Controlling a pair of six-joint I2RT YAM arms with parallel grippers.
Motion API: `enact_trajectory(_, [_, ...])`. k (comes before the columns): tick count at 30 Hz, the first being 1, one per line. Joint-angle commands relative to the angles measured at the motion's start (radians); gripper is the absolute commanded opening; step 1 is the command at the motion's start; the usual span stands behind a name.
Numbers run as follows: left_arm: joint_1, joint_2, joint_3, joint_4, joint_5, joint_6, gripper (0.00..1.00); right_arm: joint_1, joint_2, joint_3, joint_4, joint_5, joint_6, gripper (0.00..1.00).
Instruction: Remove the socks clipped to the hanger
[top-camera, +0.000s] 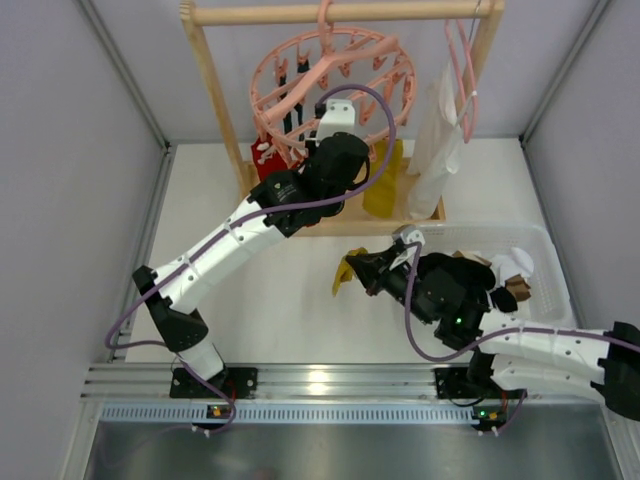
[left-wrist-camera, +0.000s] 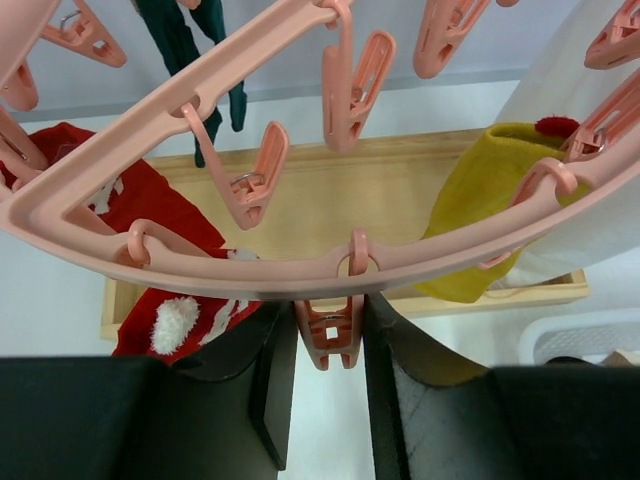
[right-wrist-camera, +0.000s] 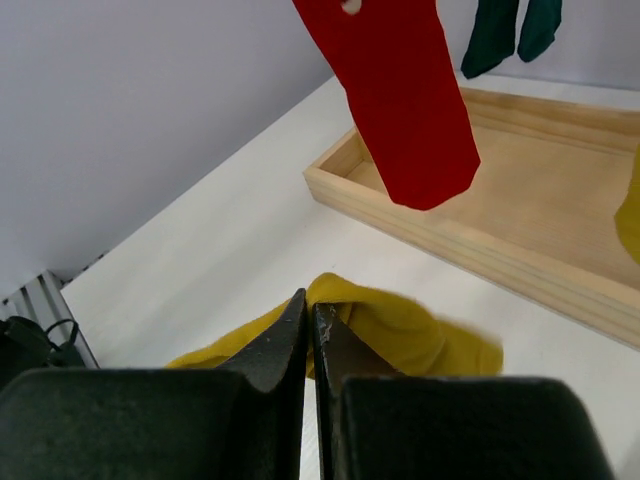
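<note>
The round pink hoop hanger (top-camera: 330, 75) hangs from a wooden rail. Red socks (top-camera: 268, 160), dark teal socks (left-wrist-camera: 185, 45) and a mustard-yellow sock (top-camera: 385, 180) hang from its pegs. My left gripper (top-camera: 335, 118) is up at the hoop's near rim. In the left wrist view its gripper (left-wrist-camera: 330, 320) has both fingers pressed on the sides of a pink clip peg (left-wrist-camera: 330, 340) that holds no sock. My right gripper (top-camera: 357, 268) is well above the table, shut on a mustard-yellow sock (right-wrist-camera: 420, 335) that hangs in the air. A red sock (right-wrist-camera: 400, 100) hangs above it.
The wooden rack (top-camera: 215, 90) has a shallow tray base (right-wrist-camera: 520, 200) behind my right gripper. A large white cloth (top-camera: 437, 150) hangs on a thin pink hanger (top-camera: 462, 75) at the right. A white basket (top-camera: 540, 262) holding items stands at the right of the table.
</note>
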Motion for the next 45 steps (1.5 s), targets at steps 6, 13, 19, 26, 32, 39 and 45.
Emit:
enact_trajectory(6, [-0.001, -0.099, -0.049, 0.029, 0.133, -0.069, 0.61, 0.022, -0.372, 0.096, -0.566, 0.236, 0.084, 0.00])
enact_trajectory(13, [-0.013, -0.245, -0.164, 0.029, 0.199, -0.121, 0.89, 0.022, -0.541, 0.223, -1.069, 0.554, 0.188, 0.00])
enact_trajectory(19, [-0.029, -0.395, -0.325, 0.026, 0.220, -0.155, 0.98, 0.015, -0.480, 0.368, -1.410, 0.830, 0.354, 0.00])
enact_trajectory(26, [-0.030, -0.588, -0.544, 0.024, 0.228, -0.190, 0.98, -0.405, -0.297, 0.406, -1.338, 0.593, 0.192, 0.00])
enact_trajectory(32, [-0.032, -0.727, -0.661, -0.013, 0.185, -0.167, 0.98, -0.848, -0.213, 0.391, -1.214, 0.394, 0.115, 0.00])
enact_trajectory(39, [-0.030, -0.765, -0.699, -0.154, 0.105, -0.172, 0.99, -0.916, -0.214, 0.377, -1.137, 0.252, 0.129, 1.00])
enact_trajectory(45, [-0.029, -0.796, -0.734, -0.178, 0.036, -0.132, 0.99, -0.916, -0.237, 0.431, -1.062, -0.103, 0.080, 0.99])
